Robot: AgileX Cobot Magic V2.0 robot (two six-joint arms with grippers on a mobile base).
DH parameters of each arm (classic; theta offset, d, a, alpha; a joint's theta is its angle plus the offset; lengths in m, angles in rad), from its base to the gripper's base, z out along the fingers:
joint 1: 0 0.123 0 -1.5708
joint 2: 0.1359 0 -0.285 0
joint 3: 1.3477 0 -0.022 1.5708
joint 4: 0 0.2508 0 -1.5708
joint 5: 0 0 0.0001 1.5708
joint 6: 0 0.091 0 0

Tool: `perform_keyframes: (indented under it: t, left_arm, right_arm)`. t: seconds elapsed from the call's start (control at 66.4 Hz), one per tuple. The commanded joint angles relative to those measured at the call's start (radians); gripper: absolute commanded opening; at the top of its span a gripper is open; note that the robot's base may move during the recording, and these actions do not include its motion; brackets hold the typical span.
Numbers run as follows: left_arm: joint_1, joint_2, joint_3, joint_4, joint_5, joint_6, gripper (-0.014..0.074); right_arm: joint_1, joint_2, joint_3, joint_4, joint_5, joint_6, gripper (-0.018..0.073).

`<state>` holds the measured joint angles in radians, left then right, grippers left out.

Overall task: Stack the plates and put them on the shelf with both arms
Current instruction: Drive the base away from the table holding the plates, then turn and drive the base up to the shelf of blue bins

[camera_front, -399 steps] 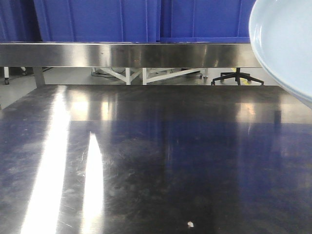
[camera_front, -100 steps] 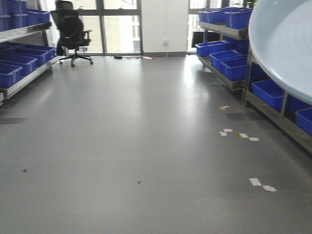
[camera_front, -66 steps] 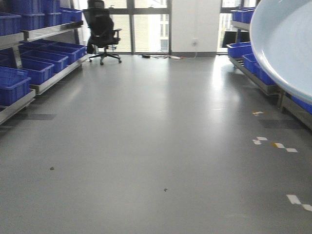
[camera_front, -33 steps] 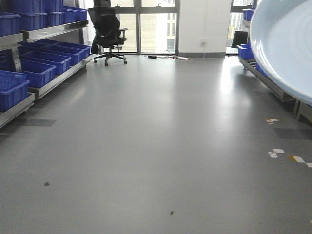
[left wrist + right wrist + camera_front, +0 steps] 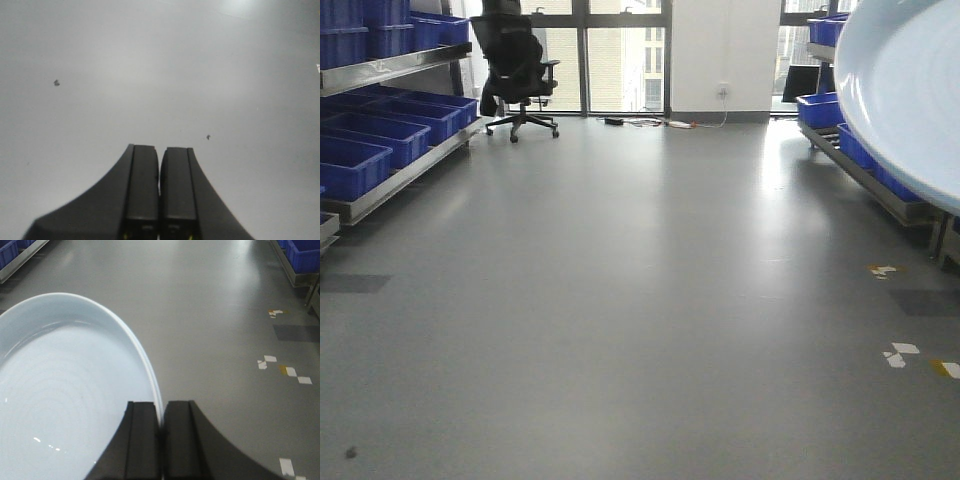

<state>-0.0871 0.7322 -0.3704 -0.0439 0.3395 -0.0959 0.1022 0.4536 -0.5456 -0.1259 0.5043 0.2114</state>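
My right gripper [image 5: 161,412] is shut on the rim of a pale blue-white plate [image 5: 65,390], held on edge above the grey floor. The same plate fills the upper right of the front view [image 5: 910,90]. I see one plate only; a second one does not show apart from it. My left gripper [image 5: 160,155] is shut and empty, over bare floor. Steel shelf racking with blue crates stands along the left wall [image 5: 390,70] and the right wall [image 5: 865,170].
A black office chair [image 5: 515,65] stands at the far left by the windows. Blue crates [image 5: 365,150] fill the left rack. Tape scraps [image 5: 900,352] lie on the grey floor at right. Open floor stretches ahead.
The view has turned away from the dark steel table into the room and keeps panning: chair and left rack shift left, right rack comes nearer. The plate stays at the upper right.
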Motion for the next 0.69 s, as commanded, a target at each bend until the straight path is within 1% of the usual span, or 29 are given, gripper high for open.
perform_keyframes:
  t: [0.0, 0.678]
  left_arm:
    - [0.004, -0.003, -0.028, -0.001, -0.075, -0.009, 0.0083]
    - [0.004, -0.003, -0.028, -0.001, -0.075, -0.009, 0.0083]
  right_arm:
    - [-0.008, 0.001, -0.030, -0.007, -0.098, -0.004, 0.0057]
    - [-0.008, 0.001, -0.030, -0.007, -0.098, -0.004, 0.0057]
